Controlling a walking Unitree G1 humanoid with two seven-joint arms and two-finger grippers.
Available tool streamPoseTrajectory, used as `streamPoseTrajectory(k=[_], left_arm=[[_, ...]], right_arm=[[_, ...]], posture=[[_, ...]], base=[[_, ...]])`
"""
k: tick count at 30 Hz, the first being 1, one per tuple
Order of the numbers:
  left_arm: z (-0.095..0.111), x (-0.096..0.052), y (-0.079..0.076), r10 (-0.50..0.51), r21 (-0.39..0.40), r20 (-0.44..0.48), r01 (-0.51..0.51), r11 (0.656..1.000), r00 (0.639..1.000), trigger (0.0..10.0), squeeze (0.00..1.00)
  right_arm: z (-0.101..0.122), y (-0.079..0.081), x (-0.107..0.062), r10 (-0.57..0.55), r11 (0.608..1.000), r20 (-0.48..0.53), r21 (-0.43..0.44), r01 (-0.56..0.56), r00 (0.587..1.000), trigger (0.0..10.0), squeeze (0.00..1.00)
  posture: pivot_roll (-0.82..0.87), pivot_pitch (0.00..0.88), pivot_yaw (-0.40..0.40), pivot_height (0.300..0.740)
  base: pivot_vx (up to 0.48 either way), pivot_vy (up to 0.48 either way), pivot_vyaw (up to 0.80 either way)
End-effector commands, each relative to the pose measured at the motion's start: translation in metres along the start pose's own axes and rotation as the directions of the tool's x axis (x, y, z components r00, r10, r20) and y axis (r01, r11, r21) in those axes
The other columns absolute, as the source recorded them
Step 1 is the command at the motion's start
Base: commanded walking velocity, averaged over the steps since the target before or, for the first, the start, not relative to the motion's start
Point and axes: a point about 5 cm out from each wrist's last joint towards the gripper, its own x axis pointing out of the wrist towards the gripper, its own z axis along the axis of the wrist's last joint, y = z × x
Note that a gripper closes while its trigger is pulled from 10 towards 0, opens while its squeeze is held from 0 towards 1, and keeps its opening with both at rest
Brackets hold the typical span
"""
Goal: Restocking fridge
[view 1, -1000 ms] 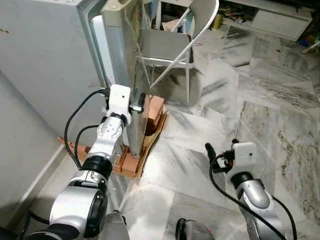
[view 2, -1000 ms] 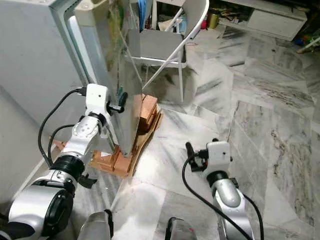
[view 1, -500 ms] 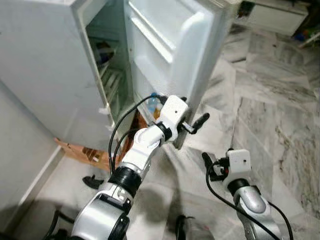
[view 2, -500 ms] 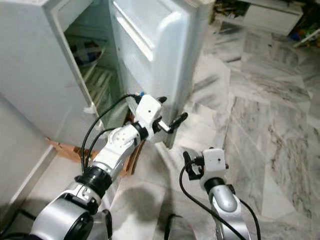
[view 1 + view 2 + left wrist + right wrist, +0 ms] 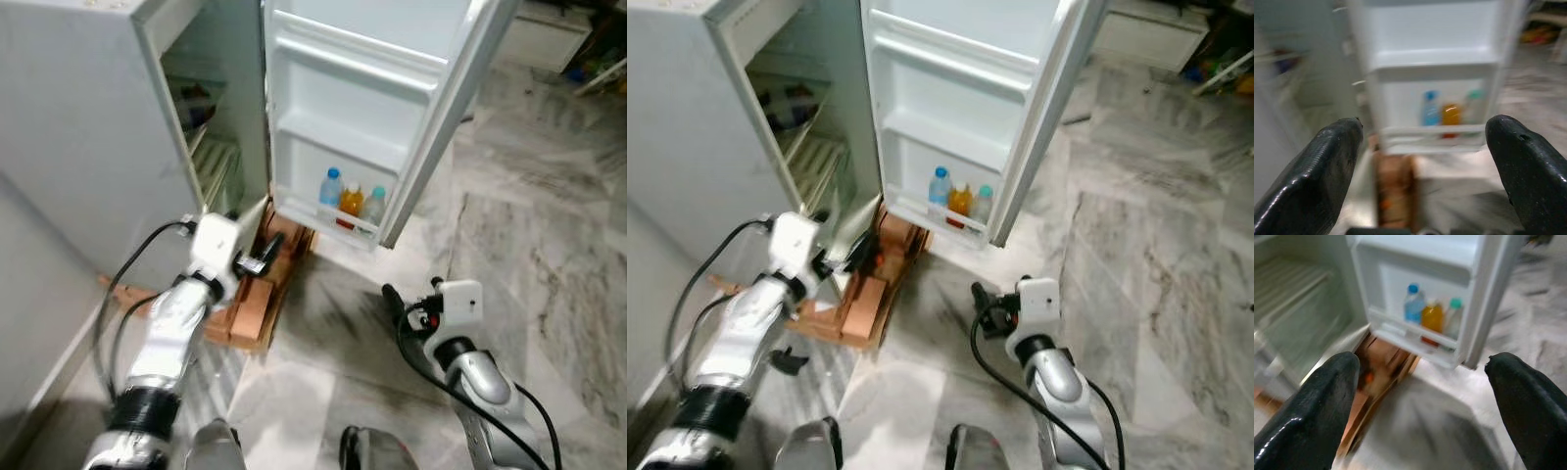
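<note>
The white fridge (image 5: 88, 147) stands with its door (image 5: 451, 117) swung wide open. The door's lowest shelf holds three bottles: a blue-capped one (image 5: 331, 188), an orange one (image 5: 352, 201) and a teal-capped one (image 5: 373, 207). My left gripper (image 5: 263, 255) is open and empty, low in front of the fridge's bottom edge, apart from the door. My right gripper (image 5: 392, 299) hangs open and empty over the floor, below the door's free edge. The left wrist view shows both fingers (image 5: 1327, 166) wide apart, with the bottles (image 5: 1449, 113) ahead, blurred.
The fridge rests on a base of wooden blocks and bricks (image 5: 257, 305). Wire shelves (image 5: 214, 162) with some items show inside the cabinet. Marble floor (image 5: 529, 245) spreads to the right. A low white unit (image 5: 549, 34) stands at the far right.
The door has swung from half open to fully open, showing its inner shelves and bottles. My left arm has drawn back from the door edge, down and to the left. The camera shifted.
</note>
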Motion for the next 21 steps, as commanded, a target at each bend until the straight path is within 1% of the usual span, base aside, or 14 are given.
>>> streamPoseTrajectory(k=[1,2,4,5,6,7,10,12,14,15,16,17,18,21], left_arm=[[0.004,-0.014,0.023,0.118,-0.016,-0.001,-0.118,0.993,0.993,10.0,0.00],[0.003,-0.021,0.030,0.151,-0.001,-0.010,-0.151,0.989,0.988,10.0,0.00],[0.005,-0.023,0.029,0.150,0.020,-0.008,-0.150,0.989,0.989,10.0,0.00],[0.008,-0.025,0.029,0.137,0.072,0.002,-0.137,0.988,0.991,10.0,0.00],[0.017,-0.027,0.028,0.113,0.143,0.024,-0.116,0.983,0.993,10.0,0.00],[0.019,-0.028,0.027,0.109,0.153,0.031,-0.113,0.982,0.994,10.0,0.00],[0.019,-0.029,0.027,0.136,0.095,0.021,-0.137,0.986,0.991,10.0,0.00],[0.012,-0.029,0.012,0.100,0.091,-0.007,-0.099,0.991,0.995,10.0,0.00],[0.012,-0.029,0.008,0.089,0.083,-0.008,-0.088,0.993,0.996,10.0,0.00],[0.010,-0.028,0.000,0.064,0.072,-0.012,-0.063,0.995,0.998,10.0,0.00],[0.010,-0.027,-0.003,0.057,0.070,-0.013,-0.056,0.996,0.998,10.0,0.00],[0.009,-0.027,-0.006,0.050,0.064,-0.015,-0.049,0.997,0.999,10.0,0.00],[0.008,-0.025,-0.012,0.037,0.057,-0.019,-0.036,0.998,0.999,10.0,0.00],[0.007,-0.024,-0.017,0.024,0.047,-0.024,-0.023,0.999,0.999,10.0,0.00]], right_arm=[[0.001,-0.006,0.000,-0.039,0.999,0.001,0.035,0.039,0.999,10.0,0.00],[0.000,-0.004,0.002,-0.036,0.999,-0.004,0.035,0.036,0.999,10.0,0.00],[0.000,-0.002,0.005,-0.041,0.999,-0.014,0.006,0.041,0.999,10.0,0.00],[0.000,0.000,0.007,-0.038,0.999,-0.025,-0.007,0.037,0.999,10.0,0.00],[0.005,0.006,0.011,-0.002,1.000,-0.011,0.008,0.003,1.000,10.0,0.00],[0.007,0.008,0.012,0.006,1.000,-0.002,0.009,-0.006,1.000,10.0,0.00],[0.012,0.009,0.014,0.010,1.000,0.024,-0.007,-0.010,1.000,10.0,0.00],[0.013,0.008,0.018,-0.014,1.000,0.031,0.022,0.014,0.999,10.0,0.00],[0.015,0.007,0.018,-0.026,1.000,0.037,0.019,0.025,0.999,10.0,0.00],[0.018,0.004,0.020,-0.071,0.996,0.056,-0.046,0.073,0.996,10.0,0.00],[0.019,0.004,0.021,-0.082,0.994,0.063,-0.069,0.086,0.995,10.0,0.00],[0.020,0.004,0.022,-0.087,0.994,0.070,-0.066,0.092,0.994,10.0,0.00],[0.021,0.006,0.023,-0.082,0.996,0.072,-0.028,0.084,0.994,10.0,0.00],[0.023,0.006,0.024,-0.097,0.995,0.089,-0.017,0.099,0.991,10.0,0.00]], posture=[[0.06,0.118,-0.046,0.740],[0.07,0.123,-0.047,0.740],[0.08,0.132,-0.048,0.740],[0.08,0.137,-0.049,0.740],[0.09,0.156,-0.050,0.740],[0.09,0.156,-0.050,0.740],[0.09,0.151,-0.049,0.740],[0.07,0.137,-0.048,0.740],[0.07,0.134,-0.048,0.740],[0.07,0.124,-0.045,0.740],[0.06,0.121,-0.045,0.740],[0.06,0.117,-0.044,0.740],[0.06,0.113,-0.045,0.740],[0.06,0.106,-0.047,0.740]], base=[[0.315,-0.360,0.00],[0.326,-0.349,0.00],[0.330,-0.345,0.00],[0.334,-0.341,0.00],[0.349,-0.322,0.00],[0.349,-0.322,0.00],[0.368,-0.304,0.00],[0.371,-0.300,0.00],[0.373,-0.298,0.00],[0.371,-0.300,0.00],[0.371,-0.300,0.00],[0.371,-0.300,0.00],[0.371,-0.300,0.00],[0.364,-0.309,0.00]])
